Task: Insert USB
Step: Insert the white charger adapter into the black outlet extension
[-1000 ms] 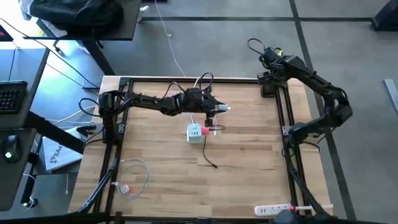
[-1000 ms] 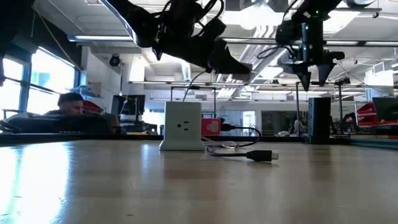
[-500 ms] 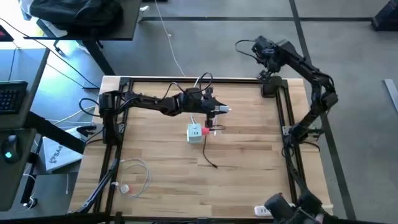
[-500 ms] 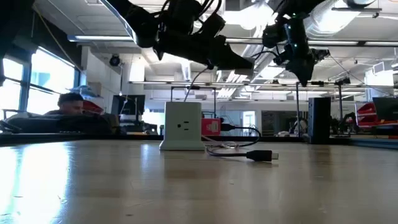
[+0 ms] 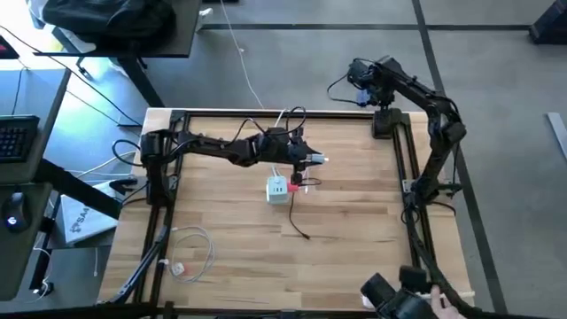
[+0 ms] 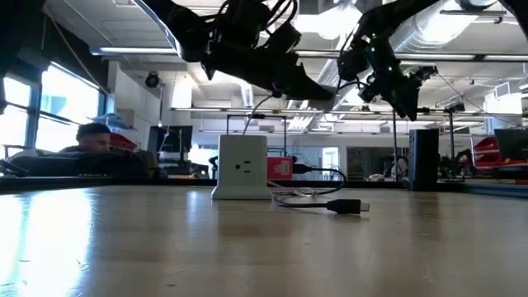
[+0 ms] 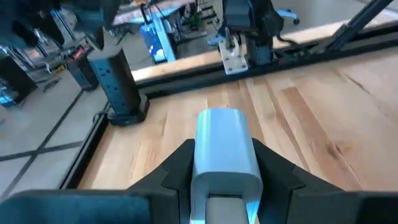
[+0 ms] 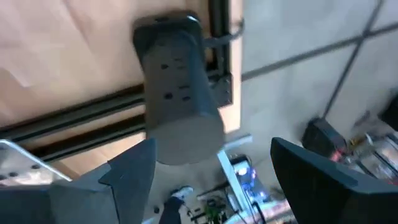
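The USB (image 5: 292, 187), a small red-pink plug, lies against the right side of the white charger cube (image 5: 277, 190) at mid-table. In the low view the USB (image 6: 280, 168) touches the cube (image 6: 242, 167). Its thin black cable runs toward the near edge and its free end (image 6: 346, 206) lies on the wood. My left gripper (image 5: 307, 159) hovers just beyond the cube, shut on a silvery plug (image 7: 224, 149). My right gripper (image 5: 359, 75) is raised past the table's far right corner, open, with nothing between its fingers (image 8: 130, 174). My left gripper pinches the silvery plug by its two side faces (image 7: 199, 165) between its two fingers. The plug juts forward past the fingertips toward the table's right side. It hangs clear above the wood.
A black power tower (image 5: 383, 120) stands at the far right corner and fills the right wrist view (image 8: 177, 93). A coiled white cable (image 5: 190, 252) lies near left. A white power strip (image 5: 390, 299) and a person's hand (image 5: 438, 301) are at the near right edge.
My right gripper has swung somewhat left, still past the table's far right corner. It has tipped from pointing down to slanting. The cube and the USB have stayed in place.
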You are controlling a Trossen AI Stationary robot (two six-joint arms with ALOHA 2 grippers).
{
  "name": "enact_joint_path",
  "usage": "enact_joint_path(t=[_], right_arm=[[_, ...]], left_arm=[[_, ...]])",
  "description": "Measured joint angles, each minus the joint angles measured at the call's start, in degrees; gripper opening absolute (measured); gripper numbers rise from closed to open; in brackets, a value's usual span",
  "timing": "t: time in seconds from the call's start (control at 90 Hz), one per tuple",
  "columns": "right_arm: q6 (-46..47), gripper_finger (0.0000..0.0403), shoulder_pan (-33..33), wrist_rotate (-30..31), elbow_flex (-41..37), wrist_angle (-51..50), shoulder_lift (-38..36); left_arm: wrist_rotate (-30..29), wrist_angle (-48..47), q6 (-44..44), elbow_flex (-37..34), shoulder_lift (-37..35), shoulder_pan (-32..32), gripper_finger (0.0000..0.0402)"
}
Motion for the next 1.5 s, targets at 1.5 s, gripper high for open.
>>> enact_joint_path(t=[1.5], right_arm=[[-11.3,0.0239,-0.7,6.1,-15.4,11.3,-2.4]], left_arm=[[-2.6,-1.4,0.1,0.0,0.0,-3.2,0.0097]])
